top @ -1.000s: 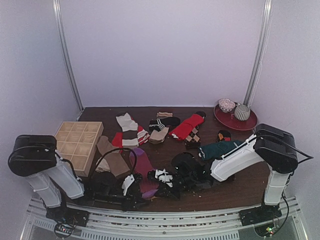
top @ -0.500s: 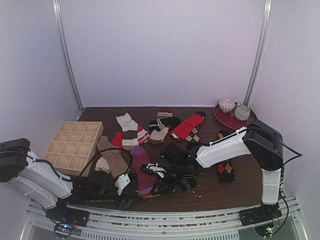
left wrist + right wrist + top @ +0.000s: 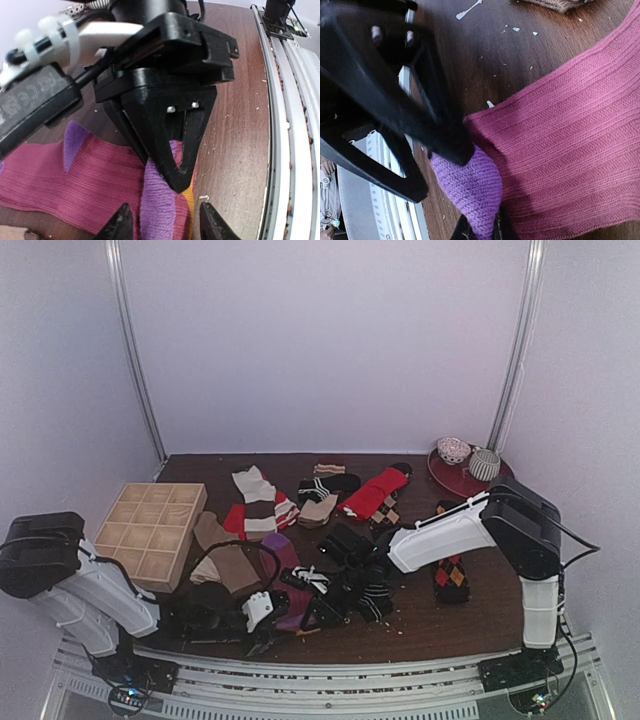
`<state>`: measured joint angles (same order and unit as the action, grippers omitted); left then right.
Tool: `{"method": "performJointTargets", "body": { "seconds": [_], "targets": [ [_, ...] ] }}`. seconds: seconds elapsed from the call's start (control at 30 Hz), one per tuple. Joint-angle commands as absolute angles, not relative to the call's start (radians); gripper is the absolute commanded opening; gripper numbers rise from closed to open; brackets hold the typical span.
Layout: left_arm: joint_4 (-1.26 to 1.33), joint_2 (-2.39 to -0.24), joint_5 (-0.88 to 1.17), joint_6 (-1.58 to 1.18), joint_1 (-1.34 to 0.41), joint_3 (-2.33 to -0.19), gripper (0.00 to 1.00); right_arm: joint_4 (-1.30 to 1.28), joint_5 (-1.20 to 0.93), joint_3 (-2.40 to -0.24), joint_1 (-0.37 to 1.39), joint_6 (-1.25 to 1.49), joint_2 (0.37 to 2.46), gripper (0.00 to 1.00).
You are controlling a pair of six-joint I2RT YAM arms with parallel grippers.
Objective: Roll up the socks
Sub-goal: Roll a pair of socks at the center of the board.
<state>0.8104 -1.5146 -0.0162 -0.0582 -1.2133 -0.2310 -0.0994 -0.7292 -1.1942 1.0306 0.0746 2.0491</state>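
Observation:
The magenta-purple sock (image 3: 290,578) lies near the front edge, its purple and orange toe towards the rail. My right gripper (image 3: 484,231) is shut on the purple toe fabric (image 3: 470,190); it also shows in the top view (image 3: 318,606). My left gripper (image 3: 165,222) is open, its fingertips (image 3: 121,220) on either side of the same toe (image 3: 160,200), facing the right gripper's fingers (image 3: 170,150). In the top view the left gripper (image 3: 264,620) sits just left of the toe. Tan (image 3: 228,562), red (image 3: 375,490), argyle (image 3: 450,575), cream-striped (image 3: 256,496) and black-and-white striped (image 3: 328,483) socks lie behind.
A wooden compartment box (image 3: 150,530) stands at the left. A red plate (image 3: 470,483) with two bowls is at the back right. A metal rail (image 3: 350,670) runs along the near edge, close to the grippers (image 3: 285,125). Crumbs dot the wood.
My right arm has shifted slightly left, its gripper still at the magenta sock's toe. My left gripper has shifted right towards the same toe.

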Motion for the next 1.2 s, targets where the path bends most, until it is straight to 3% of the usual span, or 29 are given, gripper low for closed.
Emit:
{"method": "performJointTargets", "body": {
  "seconds": [0.0,0.13,0.23,0.3,0.47,0.6,0.9,1.17],
  "targets": [
    [0.843,-1.583,0.018,-0.030,-1.218,-0.280,0.33,-0.305,-0.653,-1.138,1.038,0.072,2.146,0.03],
    [0.839,-1.645,0.026,-0.064,-1.218,-0.300,0.26,-0.302,-0.654,-1.133,1.034,0.069,2.144,0.03],
    [0.818,-1.644,0.011,-0.084,-1.218,-0.307,0.06,-0.300,-0.653,-1.128,1.032,0.069,2.145,0.04],
    [0.794,-1.641,-0.010,-0.100,-1.218,-0.311,0.01,-0.296,-0.657,-1.123,1.032,0.068,2.142,0.04],
    [0.714,-1.660,-0.021,-0.162,-1.218,-0.320,0.00,-0.273,-0.665,-1.111,1.031,0.067,2.134,0.08],
    [0.635,-1.681,-0.005,-0.264,-1.213,-0.337,0.00,-0.175,-0.629,-1.064,1.031,0.070,2.083,0.24],
    [0.663,-1.706,0.263,-0.476,-1.098,-0.257,0.00,0.529,-0.227,-0.617,1.096,-0.109,1.669,0.55],
    [0.602,-1.744,0.319,-0.488,-1.083,-0.287,0.00,0.747,0.100,-0.565,1.270,-0.517,1.679,0.58]
  ]
}}
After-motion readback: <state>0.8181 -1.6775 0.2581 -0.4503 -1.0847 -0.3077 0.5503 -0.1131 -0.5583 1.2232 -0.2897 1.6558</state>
